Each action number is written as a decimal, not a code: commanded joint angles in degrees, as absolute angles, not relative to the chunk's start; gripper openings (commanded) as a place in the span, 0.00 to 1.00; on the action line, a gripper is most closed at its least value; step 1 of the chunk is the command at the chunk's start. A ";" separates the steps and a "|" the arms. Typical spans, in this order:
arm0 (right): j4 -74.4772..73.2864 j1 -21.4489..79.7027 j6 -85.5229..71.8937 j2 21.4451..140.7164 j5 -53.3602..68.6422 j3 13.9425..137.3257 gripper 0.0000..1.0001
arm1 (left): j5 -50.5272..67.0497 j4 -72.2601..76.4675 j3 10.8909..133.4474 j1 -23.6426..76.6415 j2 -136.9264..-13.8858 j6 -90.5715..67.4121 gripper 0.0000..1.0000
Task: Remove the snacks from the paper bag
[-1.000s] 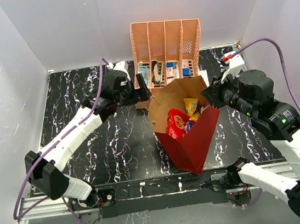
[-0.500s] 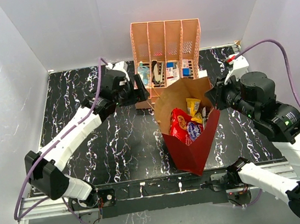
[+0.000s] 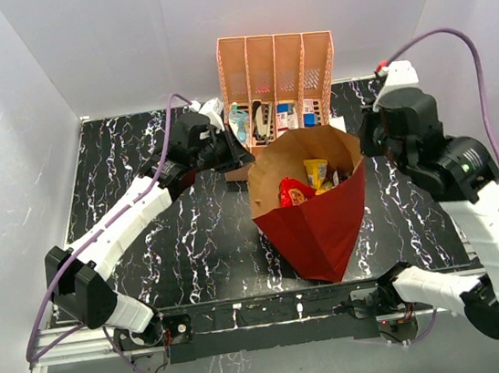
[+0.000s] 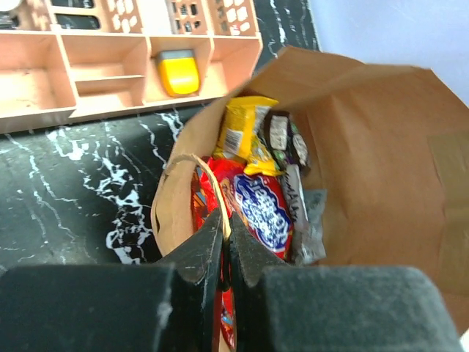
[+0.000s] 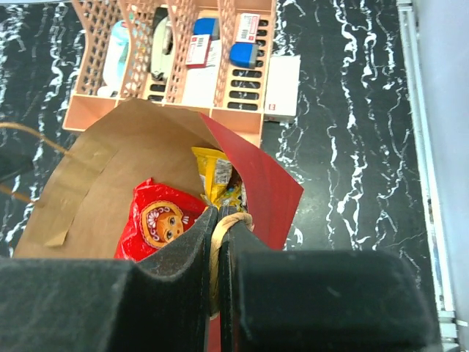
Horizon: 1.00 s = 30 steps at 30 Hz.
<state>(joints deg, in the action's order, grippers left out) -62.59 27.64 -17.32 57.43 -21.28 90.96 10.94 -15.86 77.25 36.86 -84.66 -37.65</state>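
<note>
Paper bag point(image 3: 315, 233) stands open on the table point(image 3: 135, 155), left gripper point(image 4: 223, 224) and right gripper point(image 5: 215, 220) each clamped on a twine handle point(image 4: 207, 172); snacks point(image 3: 301, 191), red cookie bag point(image 4: 260, 213) included, lie inside; none out yet.

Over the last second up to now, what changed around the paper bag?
The left gripper closed on the left twine handle of the paper bag. The right gripper drew the right twine handle toward the far right, and the bag now stands straighter. Unchanged: the right gripper's grip, the snacks inside the bag, and the peach rack.
</note>
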 commanded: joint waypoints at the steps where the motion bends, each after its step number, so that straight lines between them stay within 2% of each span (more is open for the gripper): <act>1: -55.01 27.52 -12.31 61.94 -29.23 100.23 0.08 | 18.21 -10.69 76.22 36.78 -80.86 -41.29 0.02; 5: -53.22 27.57 -8.39 64.76 -24.75 103.01 0.08 | 20.22 -9.80 73.29 36.79 -78.67 -43.19 0.01; 10: -50.55 27.55 -7.41 64.96 -8.68 101.17 0.08 | 22.84 -11.06 67.07 36.92 -72.24 -44.09 0.00; 20: -37.79 27.54 -21.49 58.12 22.68 79.67 0.08 | 26.02 -13.46 55.34 37.06 -60.55 -43.59 0.01; 27: -30.23 27.60 -28.95 53.84 26.97 73.38 0.08 | 23.00 -19.46 53.25 37.09 -55.65 -40.97 0.09; 30: -27.41 27.57 -31.82 53.38 28.02 70.74 0.08 | 20.39 -22.11 53.88 37.09 -54.26 -39.06 0.08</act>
